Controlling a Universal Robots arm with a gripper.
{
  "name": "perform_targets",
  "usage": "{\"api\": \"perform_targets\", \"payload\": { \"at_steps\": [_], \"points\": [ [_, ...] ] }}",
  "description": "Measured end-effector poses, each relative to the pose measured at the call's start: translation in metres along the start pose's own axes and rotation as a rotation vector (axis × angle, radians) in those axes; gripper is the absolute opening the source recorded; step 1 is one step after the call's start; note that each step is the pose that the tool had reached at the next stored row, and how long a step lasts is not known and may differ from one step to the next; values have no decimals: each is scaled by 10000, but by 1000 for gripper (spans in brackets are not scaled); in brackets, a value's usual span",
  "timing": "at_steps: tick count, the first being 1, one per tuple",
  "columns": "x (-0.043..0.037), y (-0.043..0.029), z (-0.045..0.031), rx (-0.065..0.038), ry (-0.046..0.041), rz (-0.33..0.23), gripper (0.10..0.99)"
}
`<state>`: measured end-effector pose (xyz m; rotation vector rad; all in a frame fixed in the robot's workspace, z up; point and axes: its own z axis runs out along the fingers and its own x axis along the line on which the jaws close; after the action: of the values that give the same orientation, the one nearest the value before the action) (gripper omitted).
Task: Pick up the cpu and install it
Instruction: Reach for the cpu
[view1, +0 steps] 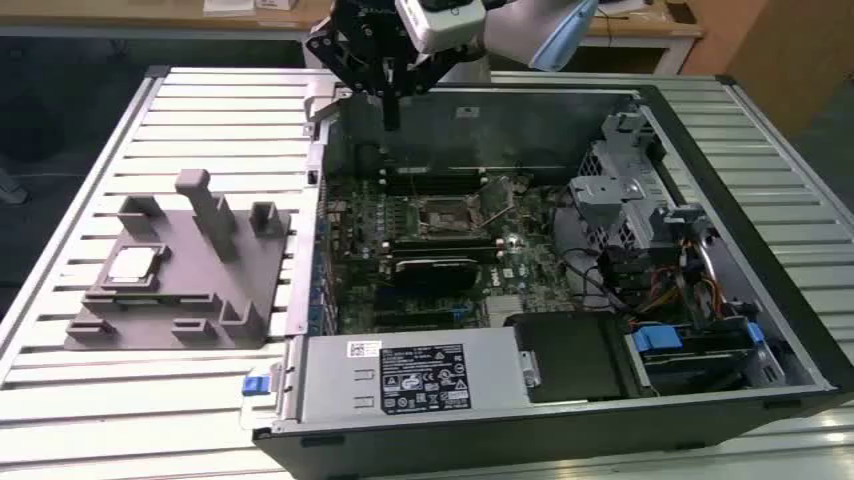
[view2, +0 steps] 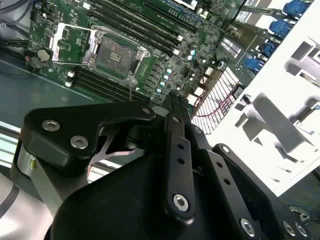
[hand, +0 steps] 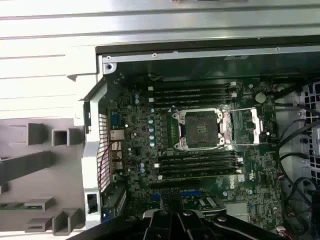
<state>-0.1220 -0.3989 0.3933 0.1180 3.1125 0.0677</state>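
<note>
One cpu (view1: 134, 263), one grey fixture (view1: 200, 250), one open computer case (view1: 534, 125), one motherboard socket (hand: 200, 131), one pincer (view1: 391, 125)

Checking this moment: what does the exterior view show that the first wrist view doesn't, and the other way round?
Exterior view adds: the cpu lying on the grey fixture, and the gripper, jaws shut, above the open case, apart from the cpu. First wrist view adds: a look straight into the socket, no chip in it, its hinged plate folded aside. Shared: the motherboard, the socket, part of the fixture.
</note>
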Motion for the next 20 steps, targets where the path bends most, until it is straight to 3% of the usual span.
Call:
{"api": "perform_targets", "payload": {
  "at_steps": [7,20],
  "points": [
    [8,0,0,1,0,1,106],
    [104,-8,-3,0,0,0,106]
  ]
}}
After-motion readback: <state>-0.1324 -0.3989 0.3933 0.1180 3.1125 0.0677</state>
